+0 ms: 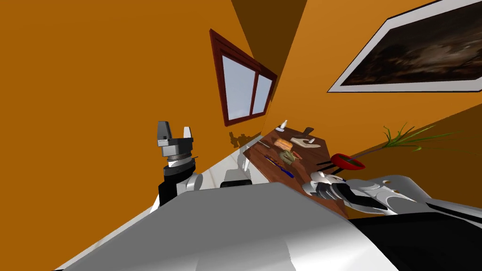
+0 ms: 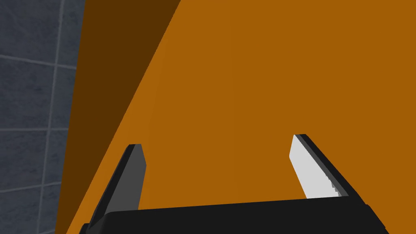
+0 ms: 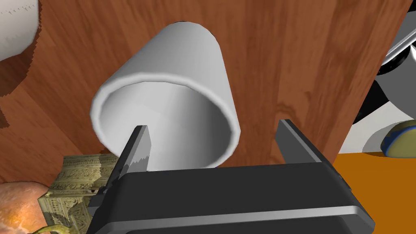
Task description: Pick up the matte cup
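Right wrist view looks down into the matte cup (image 3: pixel 178 61), plain white to grey, standing upright on the brown wooden table (image 3: pixel 284 61); my right gripper (image 3: pixel 215 142) sits just above its rim with the jaws wide; one finger (image 3: pixel 138 148) lies over the cup's mouth and the other stands outside the wall, so the near side of the rim is between them; I see no contact with the cup. Just beside the cup, on the side of the finger over the mouth, are a greenish patterned box (image 3: pixel 77 178) and an orange fruit (image 3: pixel 16 203). In the head view my right arm reaches over the near end of the table, next to a red bowl (image 1: pixel 347 163); a blue pen (image 1: pixel 280 165) lies further along the top; my left gripper (image 1: pixel 175 134) is raised, well apart from the table, in front of the orange wall (image 1: pixel 94 94), its jaws wide and holding nothing.
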